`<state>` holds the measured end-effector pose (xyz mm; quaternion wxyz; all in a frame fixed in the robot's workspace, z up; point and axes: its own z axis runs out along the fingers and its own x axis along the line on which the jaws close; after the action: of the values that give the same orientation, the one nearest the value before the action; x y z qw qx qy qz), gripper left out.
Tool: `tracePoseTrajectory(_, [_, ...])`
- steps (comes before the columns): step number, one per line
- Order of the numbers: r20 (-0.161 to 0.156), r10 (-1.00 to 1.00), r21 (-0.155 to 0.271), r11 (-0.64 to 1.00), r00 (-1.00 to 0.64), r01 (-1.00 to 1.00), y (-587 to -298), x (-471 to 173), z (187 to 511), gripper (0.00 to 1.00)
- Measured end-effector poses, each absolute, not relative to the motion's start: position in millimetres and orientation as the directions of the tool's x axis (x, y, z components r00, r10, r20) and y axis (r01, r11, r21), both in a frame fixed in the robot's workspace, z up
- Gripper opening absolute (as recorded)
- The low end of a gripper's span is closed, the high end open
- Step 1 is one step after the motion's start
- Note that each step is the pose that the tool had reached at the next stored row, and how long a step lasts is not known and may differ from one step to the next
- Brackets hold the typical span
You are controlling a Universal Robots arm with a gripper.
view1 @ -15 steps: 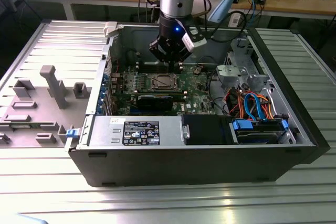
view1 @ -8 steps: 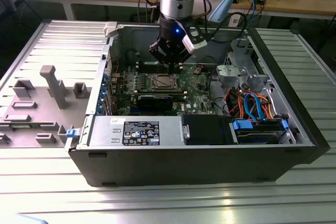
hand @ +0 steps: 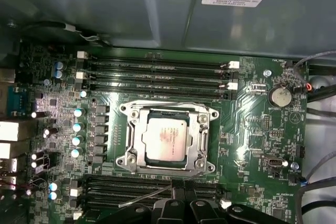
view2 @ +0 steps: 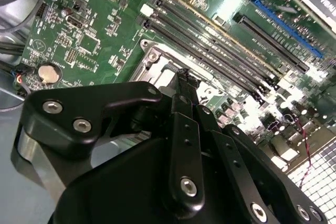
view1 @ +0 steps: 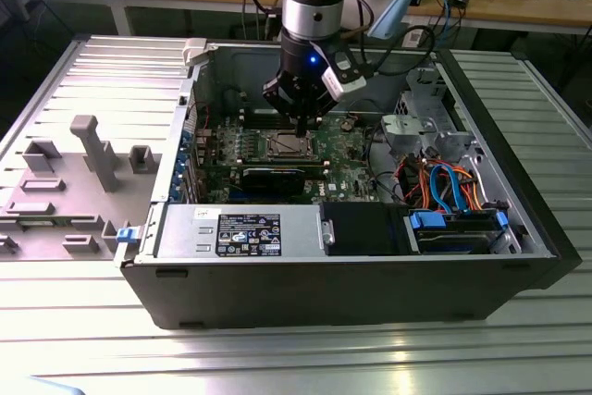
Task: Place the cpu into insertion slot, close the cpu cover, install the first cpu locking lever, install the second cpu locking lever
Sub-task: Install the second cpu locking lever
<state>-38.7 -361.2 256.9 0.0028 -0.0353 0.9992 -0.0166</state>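
The cpu (hand: 165, 139), a dull silver square chip, lies flat in the insertion slot (hand: 131, 114) on the green board. The cpu cover (hand: 202, 140), a thin silver frame, lies down around the chip. A thin metal locking lever (hand: 144, 196) slants out from the socket's near side, its end at my fingertips. My gripper (hand: 178, 184) is shut, its black fingers pressed together just beside the socket edge. From outside, the gripper (view1: 298, 125) hangs straight over the socket (view1: 287, 145) inside the open computer case. In the second wrist view the gripper (view2: 182, 73) tip sits at the socket's corner (view2: 155, 56).
Long memory slots (hand: 157, 74) run on both sides of the socket. A black graphics card (view1: 273, 178), the power supply (view1: 240, 233) and a drive cage with orange and blue cables (view1: 444, 182) crowd the case. Grey fixtures (view1: 92, 154) stand on the table at the exterior view's left.
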Motion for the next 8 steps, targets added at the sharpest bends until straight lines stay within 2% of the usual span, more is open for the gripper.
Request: tracePoseTrajectory(8, [-0.004,-0.071,-0.034,0.997,-0.997,-0.07,-362.3,-38.7,256.9,0.11])
